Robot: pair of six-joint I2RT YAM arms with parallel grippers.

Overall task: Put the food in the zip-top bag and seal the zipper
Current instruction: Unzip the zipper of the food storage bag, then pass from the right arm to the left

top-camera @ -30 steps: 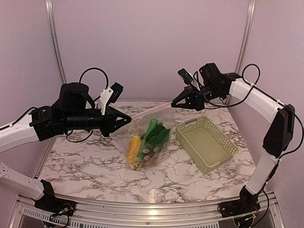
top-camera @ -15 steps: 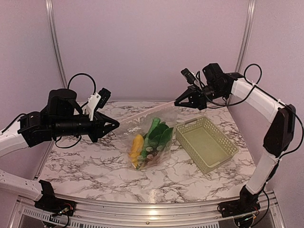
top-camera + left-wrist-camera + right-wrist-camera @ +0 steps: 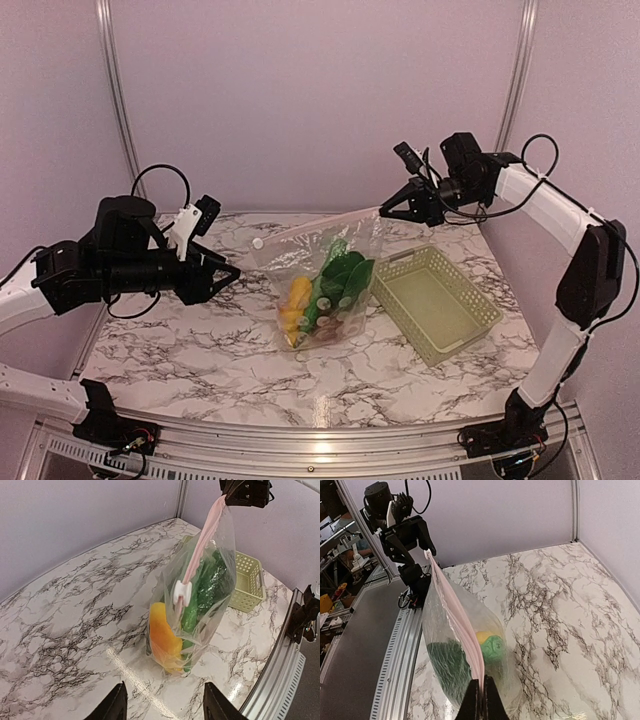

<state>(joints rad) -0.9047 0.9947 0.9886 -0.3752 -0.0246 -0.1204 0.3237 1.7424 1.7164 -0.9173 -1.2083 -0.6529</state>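
No text, label, brand, number or sign can be read in any view (small marks, if there are any, are too blurred to be made out). Nothing legible is carried by the zip-top bag (image 3: 300, 255), the green basket (image 3: 435, 300) or the marbled worktop (image 3: 180, 340).

One zip-top bag (image 3: 300, 255) is counted, and one white slider tab (image 3: 182, 592) on it. Inside, one green leafy vegetable (image 3: 340, 272), one orange-yellow piece (image 3: 165, 640), one brown lump (image 3: 325, 335) and one yellow round fruit (image 3: 482, 637) are made out; any more cannot be told. One green basket (image 3: 462, 341) is tallied, then two claws, the left claw (image 3: 232, 272) and the right claw (image 3: 383, 212), and one desk (image 3: 180, 350).
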